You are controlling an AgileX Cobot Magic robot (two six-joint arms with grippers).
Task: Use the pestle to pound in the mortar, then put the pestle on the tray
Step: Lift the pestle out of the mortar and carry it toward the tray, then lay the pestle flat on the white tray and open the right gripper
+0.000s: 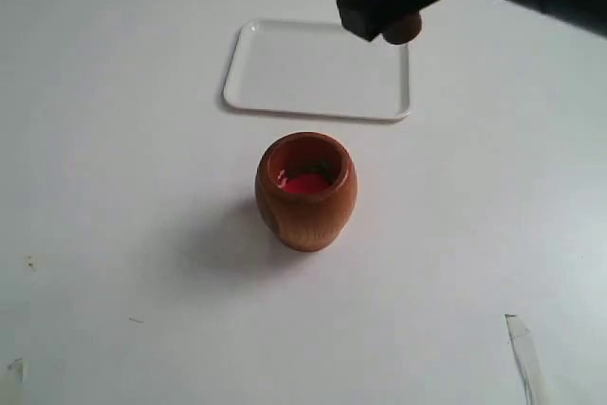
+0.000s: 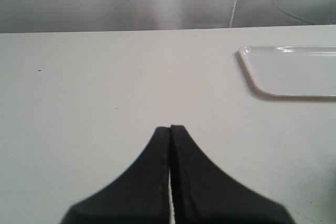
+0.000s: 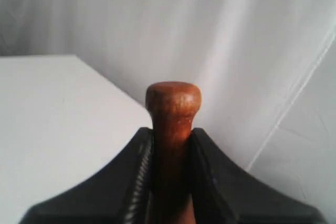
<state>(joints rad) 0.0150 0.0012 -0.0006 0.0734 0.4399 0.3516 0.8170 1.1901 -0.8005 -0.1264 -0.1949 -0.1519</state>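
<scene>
right gripper [image 1: 379, 14]: clenched on the pestle [image 3: 173, 103], its fingers pressed to either side of the shaft just below the knob, which juts past the fingertips. the thicker end is in view below the jaws. the gripper hangs in the air beyond the mortar [image 1: 305, 206] and off to its right, over the far right corner of the tray [image 1: 303, 73]. the tray lies flat on the table [image 1: 114, 158] just beyond the mortar, apart from it and bare. the mortar stands upright and alone, with red stuff [image 1: 305, 184] at its bottom.

left gripper [image 2: 170, 129]: closed on nothing, fingertips together, well above the table. its own camera shows a corner of the tray but not the mortar, and the exterior view does not show this gripper at all.

judged stage: the pestle is out of the mortar and held over the tray, so the set-down appears to be the step in hand.

hazards:
(a) the gripper sits over a corner, not the middle, so a release here could drop the pestle across the low rim or outside it.
(b) the pestle is round and the rim shallow. let go from height or at a tilt, it may bounce and roll onto the table.
(c) a low sweep back toward the mortar could knock it over, since nothing steadies it, and spill its contents.
</scene>
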